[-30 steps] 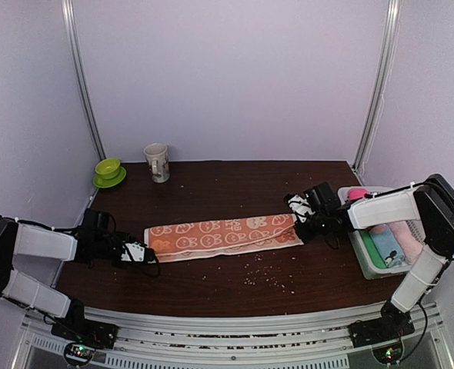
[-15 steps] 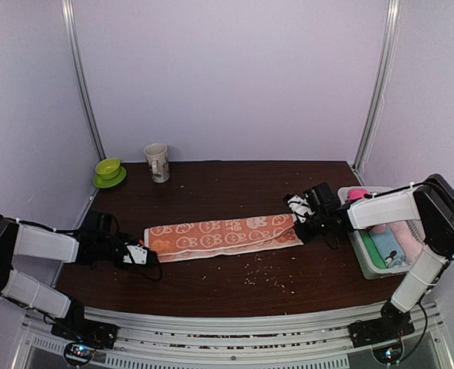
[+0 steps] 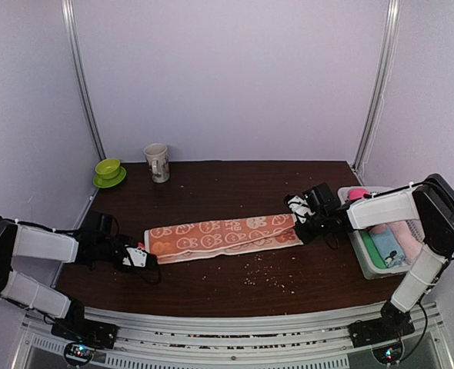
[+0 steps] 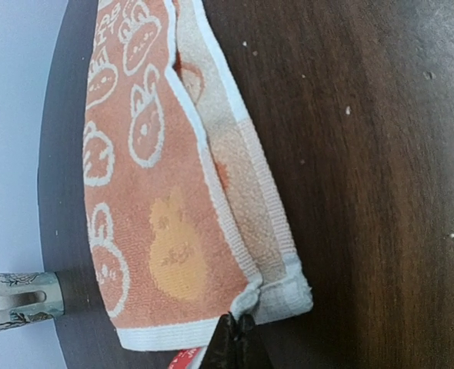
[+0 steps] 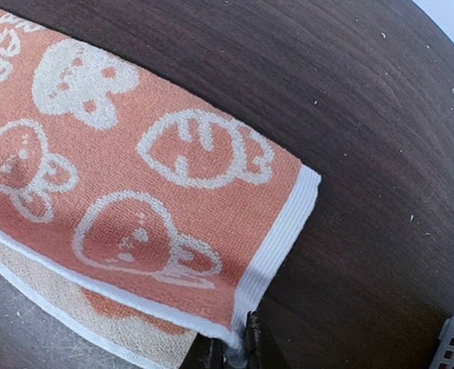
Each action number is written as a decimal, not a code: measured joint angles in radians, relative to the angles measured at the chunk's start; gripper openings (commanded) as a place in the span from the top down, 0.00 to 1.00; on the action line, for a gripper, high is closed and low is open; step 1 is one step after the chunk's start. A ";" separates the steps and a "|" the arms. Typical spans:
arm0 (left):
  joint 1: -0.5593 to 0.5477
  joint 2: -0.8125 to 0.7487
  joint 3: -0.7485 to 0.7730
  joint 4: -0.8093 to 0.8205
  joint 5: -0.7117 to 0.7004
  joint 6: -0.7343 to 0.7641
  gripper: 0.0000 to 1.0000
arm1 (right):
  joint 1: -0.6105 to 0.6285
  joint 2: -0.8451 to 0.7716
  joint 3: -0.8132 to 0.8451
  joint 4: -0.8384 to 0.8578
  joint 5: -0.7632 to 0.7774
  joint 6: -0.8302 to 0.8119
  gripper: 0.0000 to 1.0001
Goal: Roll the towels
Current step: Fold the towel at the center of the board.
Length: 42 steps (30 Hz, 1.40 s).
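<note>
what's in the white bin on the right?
White bin: light blue roll, pale pink roll, hot pink cloth at the far end. The right arm covers the middle, so contents there can't be seen.

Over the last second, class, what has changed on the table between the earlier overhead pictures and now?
The left tool, pinched on the left end of the orange towel, has slipped slightly toward the near edge. Nothing was let go. The right tool stays clamped on the other end; the towel, mug, green bowl and basket are unchanged.
</note>
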 measured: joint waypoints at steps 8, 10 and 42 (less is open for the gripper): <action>0.000 -0.067 0.029 -0.025 0.016 -0.036 1.00 | 0.000 0.000 0.005 -0.004 0.016 0.000 0.89; 0.000 -0.077 0.035 -0.028 0.021 -0.040 1.00 | 0.000 0.000 0.005 -0.005 0.017 0.000 0.89; 0.030 -0.169 0.043 -0.138 0.082 -0.059 1.00 | 0.000 -0.029 0.005 -0.008 0.048 -0.003 0.95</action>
